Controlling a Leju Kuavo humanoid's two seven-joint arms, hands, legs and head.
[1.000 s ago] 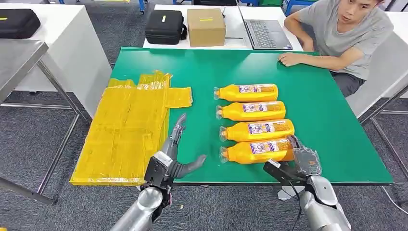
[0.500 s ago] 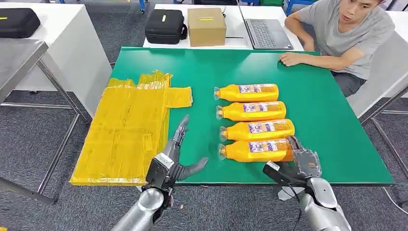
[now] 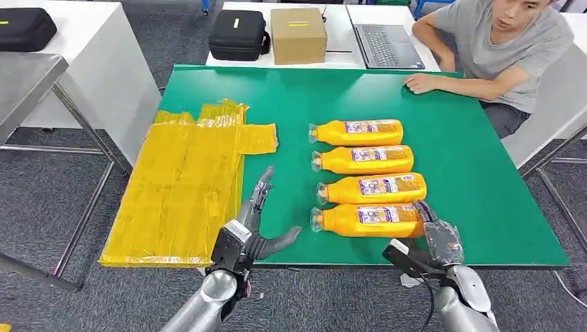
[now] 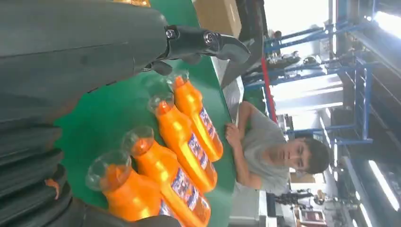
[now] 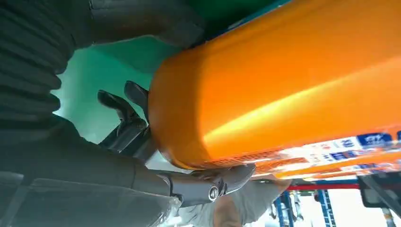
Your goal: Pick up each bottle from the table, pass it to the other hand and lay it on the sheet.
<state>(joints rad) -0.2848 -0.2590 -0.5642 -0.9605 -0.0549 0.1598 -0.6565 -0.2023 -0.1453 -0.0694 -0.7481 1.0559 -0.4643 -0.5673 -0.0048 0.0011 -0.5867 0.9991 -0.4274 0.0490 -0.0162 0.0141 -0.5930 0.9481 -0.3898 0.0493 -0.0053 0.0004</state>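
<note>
Your right hand (image 3: pixel 430 243) has its fingers around the base end of the nearest bottle (image 3: pixel 363 220), the one in the row of four closest to the table's (image 3: pixel 484 228) front edge. That bottle lies on its side with its long axis running across the table, cap toward the sheet (image 3: pixel 180 187) and base toward the right hand, so the hand meets it end-on, not across its middle. In the right wrist view the thumb (image 5: pixel 208 182) lies along one side of the orange body (image 5: pixel 283 90) and dark fingers (image 5: pixel 125 113) wrap the other side at the base; I judge it clamped on the bottle, though you cannot tell from these views whether the bottle has left the table. Your left hand (image 3: pixel 253 232) is open, fingers spread and holding nothing, at the front edge between the sheet and the bottle, just beside the sheet's near corner and a short way from the bottle's cap end. So the right hand is the one on the bottle, and the left sits directly along the bottle's axis beyond its cap. The handover turns on that line: carry the bottle cap-first toward the sheet and the neck end arrives at the left hand. The other three bottles (image 3: pixel 363 159) lie parallel behind it, nearer the person (image 3: pixel 498 48), the closest almost touching the held one.
</note>
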